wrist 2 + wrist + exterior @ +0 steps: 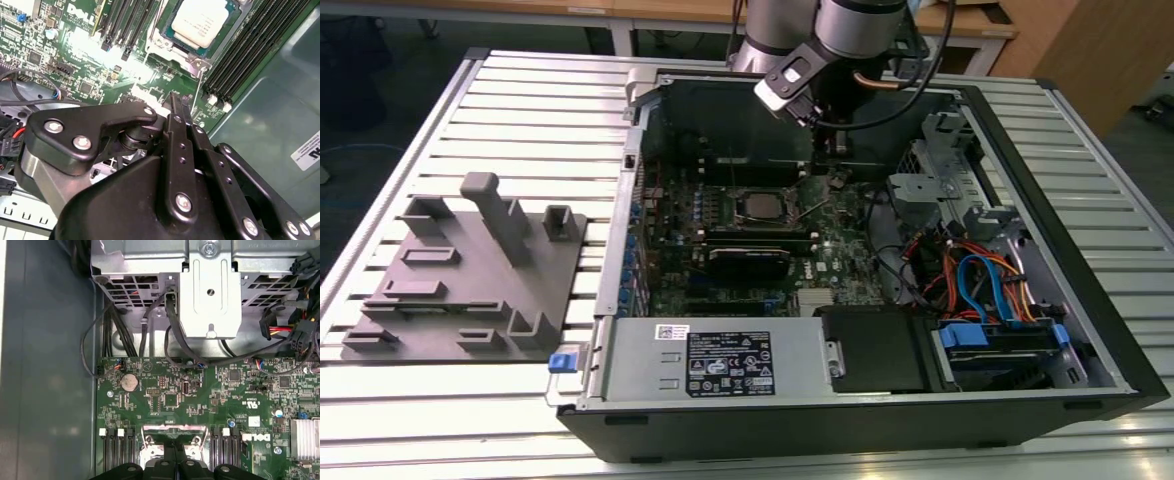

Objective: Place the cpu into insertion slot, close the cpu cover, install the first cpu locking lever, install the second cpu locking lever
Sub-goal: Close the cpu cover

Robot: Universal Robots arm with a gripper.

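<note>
The cpu (201, 21), a flat square chip with a silver-grey top, lies in the insertion slot (754, 205) on the green motherboard inside the open computer case. The silvery cpu cover (199, 62) lies as a frame around the chip. A thin wire locking lever (198, 87) runs from the socket corner past the fingertips. My gripper (181, 104) hangs just above the board beside the socket, on the exterior view's right of it (821, 172). Its two black fingers are pressed together with nothing seen between them. In the first wrist view the gripper (173, 460) stands over the socket's metal edge (172, 429).
Long black memory slots (250, 55) flank the socket. A drive cage (207, 290) and cable bundles (974, 275) stand close by inside the case. The power supply (720, 360) fills the near side. A grey fixture block (474, 270) sits on the slatted table at the exterior view's left.
</note>
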